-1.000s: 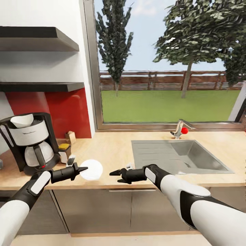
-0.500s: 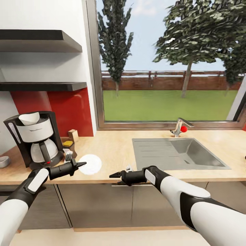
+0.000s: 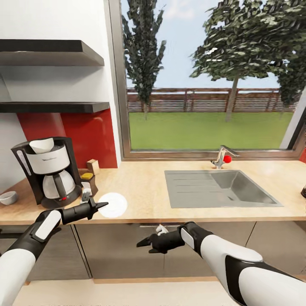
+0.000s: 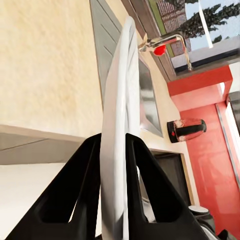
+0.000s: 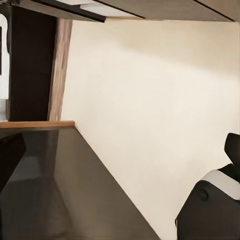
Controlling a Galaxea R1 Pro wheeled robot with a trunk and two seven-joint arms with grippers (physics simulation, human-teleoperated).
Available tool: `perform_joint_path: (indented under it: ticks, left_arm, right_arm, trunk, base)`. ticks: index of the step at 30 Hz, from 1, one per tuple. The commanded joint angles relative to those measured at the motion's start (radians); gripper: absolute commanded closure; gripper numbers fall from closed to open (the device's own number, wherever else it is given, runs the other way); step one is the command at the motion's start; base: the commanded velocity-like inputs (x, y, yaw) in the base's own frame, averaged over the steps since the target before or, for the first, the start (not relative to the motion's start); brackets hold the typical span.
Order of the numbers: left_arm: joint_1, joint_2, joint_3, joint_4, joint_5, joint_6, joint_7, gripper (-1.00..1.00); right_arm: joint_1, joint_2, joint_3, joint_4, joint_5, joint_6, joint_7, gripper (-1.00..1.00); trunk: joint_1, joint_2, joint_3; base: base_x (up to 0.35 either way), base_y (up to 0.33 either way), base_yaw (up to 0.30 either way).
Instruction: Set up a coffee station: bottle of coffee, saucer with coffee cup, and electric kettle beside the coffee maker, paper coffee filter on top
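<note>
My left gripper (image 3: 100, 205) is shut on the rim of the white saucer (image 3: 113, 205), which hangs over the counter's front edge, right of the coffee maker (image 3: 51, 172). In the left wrist view the saucer (image 4: 119, 100) stands edge-on between the black fingers (image 4: 82, 192). A white paper filter (image 3: 41, 145) sits on top of the coffee maker. A yellow-lidded coffee bottle (image 3: 88, 180) stands just right of it. My right gripper (image 3: 143, 245) hangs open below the counter edge, before the cabinet fronts. A dark electric kettle (image 4: 186, 130) stands far along the counter (image 3: 144, 191), beyond the sink.
The steel sink (image 3: 219, 187) with its red-knobbed faucet (image 3: 223, 158) takes the counter's right half. A small grey bowl-like dish (image 3: 8, 197) lies left of the coffee maker. A brown box (image 3: 92, 165) stands against the red backsplash. Two dark shelves (image 3: 51, 106) hang above.
The camera has pulled back from the counter, so everything looks smaller. My right gripper has dropped from counter height to below the counter edge. The left gripper still holds the saucer.
</note>
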Motion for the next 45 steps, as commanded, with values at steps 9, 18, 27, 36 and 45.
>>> perform_joint_path:
  ticks: [9, 18, 27, 36, 45]
  left_arm:
    - [0.007, 0.0, -0.004, 0.001, 0.0, 0.001, -0.002, 1.0]
    - [0.063, 0.004, -0.011, 0.002, -0.012, -0.009, -0.083, 1.0]
    - [0.13, 0.006, -0.008, 0.0, -0.015, -0.015, -0.114, 1.0]
    - [0.134, 0.015, -0.008, 0.001, -0.016, -0.014, -0.12, 1.0]
    - [0.166, 0.146, -0.003, 0.01, -0.013, -0.012, -0.263, 1.0]
  right_arm:
    - [0.125, 0.001, -0.011, -0.025, 0.05, -0.009, -0.116, -1.0]
    - [0.499, -0.103, -0.013, -0.1, 0.14, -0.444, -0.663, -1.0]
    - [0.724, -0.109, -0.075, -0.106, 0.006, -0.628, -0.832, -1.0]
    - [0.737, -0.111, -0.086, -0.105, -0.05, -0.633, -0.835, -1.0]
    - [0.737, -0.109, -0.086, -0.103, -0.052, -0.689, -0.835, -1.0]
  trunk:
    - [0.001, -0.002, -0.002]
    - [0.001, -0.002, -0.002]
    - [0.001, -0.002, -0.002]
    - [0.001, -0.002, -0.002]
    - [0.001, -0.002, -0.002]
  base:
    - [-0.004, 0.0, 0.0]
    - [0.0, 0.0, 0.0]
    - [0.0, 0.0, 0.0]
    - [0.0, 0.0, 0.0]
    - [0.0, 0.0, 0.0]
